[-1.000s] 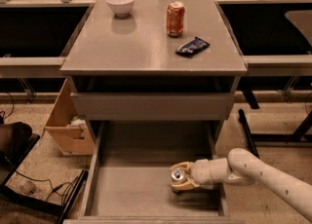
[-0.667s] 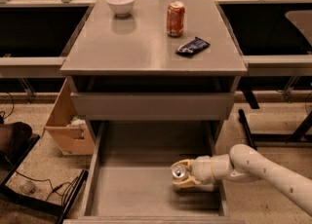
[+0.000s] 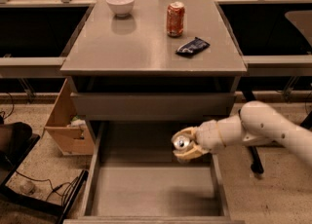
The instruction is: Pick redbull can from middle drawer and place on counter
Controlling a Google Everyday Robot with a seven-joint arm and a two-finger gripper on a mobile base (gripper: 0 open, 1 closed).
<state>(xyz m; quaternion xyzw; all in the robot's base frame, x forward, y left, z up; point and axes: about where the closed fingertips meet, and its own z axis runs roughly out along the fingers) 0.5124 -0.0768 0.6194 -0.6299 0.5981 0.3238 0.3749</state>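
My gripper [image 3: 184, 144] comes in from the right on a white arm and is shut on the redbull can [image 3: 182, 142], whose silver top faces the camera. It holds the can in the air above the open middle drawer [image 3: 151, 194], right of its middle and below the closed drawer front. The drawer floor is bare grey metal. The counter [image 3: 141, 47] is the grey top of the cabinet, farther back and higher than the gripper.
On the counter stand a white bowl [image 3: 120, 3], an orange-red soda can [image 3: 175, 19] and a dark blue snack packet [image 3: 192, 46]. A cardboard box [image 3: 68, 125] sits on the floor left of the cabinet. Cables [image 3: 44, 189] lie at the lower left.
The gripper has lifted the redbull can off the drawer floor and carried it upward, clear of the drawer.
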